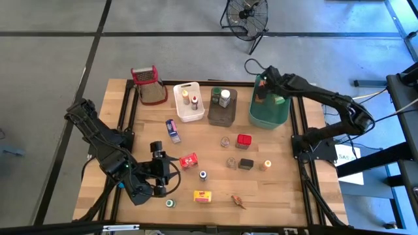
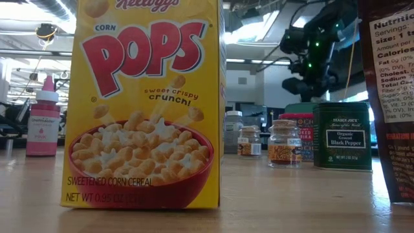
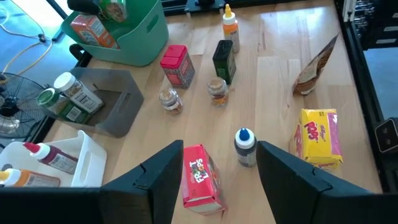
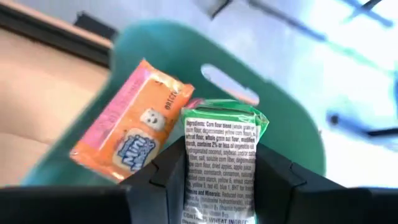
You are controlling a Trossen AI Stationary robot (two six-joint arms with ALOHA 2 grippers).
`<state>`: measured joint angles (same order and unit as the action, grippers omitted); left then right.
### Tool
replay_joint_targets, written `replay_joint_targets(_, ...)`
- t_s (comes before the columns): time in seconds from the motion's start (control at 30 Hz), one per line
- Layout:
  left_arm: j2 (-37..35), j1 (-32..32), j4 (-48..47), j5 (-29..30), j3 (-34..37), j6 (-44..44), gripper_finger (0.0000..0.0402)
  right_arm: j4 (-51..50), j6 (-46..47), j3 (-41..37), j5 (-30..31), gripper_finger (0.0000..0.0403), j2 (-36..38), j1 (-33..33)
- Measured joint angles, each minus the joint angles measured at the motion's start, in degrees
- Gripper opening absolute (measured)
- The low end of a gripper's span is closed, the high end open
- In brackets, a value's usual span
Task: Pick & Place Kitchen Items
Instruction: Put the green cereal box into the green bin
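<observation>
My right gripper (image 4: 221, 158) hangs over the green tub (image 1: 277, 112) at the table's far right, shut on a green-and-white packet (image 4: 222, 140). An orange-and-pink box (image 4: 134, 130) lies inside the tub (image 4: 292, 124). My left gripper (image 3: 221, 149) stands open at the near left (image 1: 163, 171), above a red box (image 3: 202, 180) that lies on the table. A blue-capped bottle (image 3: 244, 146) stands just beyond its fingers. The yellow Pops box (image 3: 320, 137) stands upright near the front edge. My right gripper pinches the packet by its two long side edges (image 4: 190, 171), one finger on each side. The fingers slant down from above and lie along the packet, whose crimped green end (image 4: 227, 115) sticks out past the fingertips. It hangs clear above the tub's opening.
A white tub (image 1: 189, 101) and a brown tub (image 1: 222, 108) with bottles and jars stand at the far edge, beside a red-topped grater (image 1: 147, 85). Small tins, jars and bottles (image 1: 243, 140) dot the table's middle. A brown packet (image 3: 317, 62) stands near the front.
</observation>
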<state>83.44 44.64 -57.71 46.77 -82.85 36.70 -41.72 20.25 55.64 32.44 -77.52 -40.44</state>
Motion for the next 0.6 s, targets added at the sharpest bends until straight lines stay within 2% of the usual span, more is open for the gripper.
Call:
replay_joint_targets(0.23,0.0,0.0,0.0,0.2,0.0,-1.5,0.0198,-1.4,7.9,-5.5,14.8,0.0142,4.7,8.3)
replay_joint_targets(0.33,0.0,0.0,0.0,0.2,0.0,-2.6,0.0198,1.3,11.1,-9.5,18.4,0.0142,8.8,10.5)
replay_joint_targets(0.47,0.0,0.0,0.0,0.7,0.0,-3.4,0.0198,13.4,10.6,-16.8,19.0,0.0142,13.9,13.0)
replay_joint_targets(0.6,0.0,0.0,0.0,1.7,0.0,-3.5,0.0198,29.0,4.2,-24.0,20.0,0.0142,17.0,14.4)
